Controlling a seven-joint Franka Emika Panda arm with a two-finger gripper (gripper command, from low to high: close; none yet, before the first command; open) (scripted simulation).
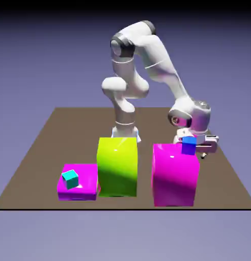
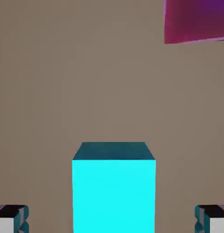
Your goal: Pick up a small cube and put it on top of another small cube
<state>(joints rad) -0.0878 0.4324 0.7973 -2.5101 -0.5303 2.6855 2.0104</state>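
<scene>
Exterior view: the brown surface (image 1: 132,122) is supporting everything, and the white arm (image 1: 158,56) is arching over its far side and reaching down toward the exterior view's right. The tall magenta block (image 1: 174,178) is standing near the front edge at the right. Beside it, the tall yellow-green block (image 1: 117,168) is standing near the middle, and the low magenta block (image 1: 86,191) is lying at the exterior view's left.

Behind the tall magenta block, the hand (image 2: 112,219) is hanging over the surface, partly hidden. In the hand view it is standing wide open, its fingertips (image 2: 22,219) spreading to both sides and gripping nothing. The bright cyan cube (image 2: 113,195), the task's thing, is sitting between the fingertips' lines at the bottom middle, with a gap showing on each side. How far below the fingertips it is lying, the pictures are not making clear. A magenta corner is filling the hand view's top right.

Among the other small cubes, the blue cube (image 1: 188,146) is appearing at the tall magenta block's top right, in front of the hand, while the turquoise cube (image 1: 70,179) is resting tilted on the low magenta block, well apart from the hand.
</scene>
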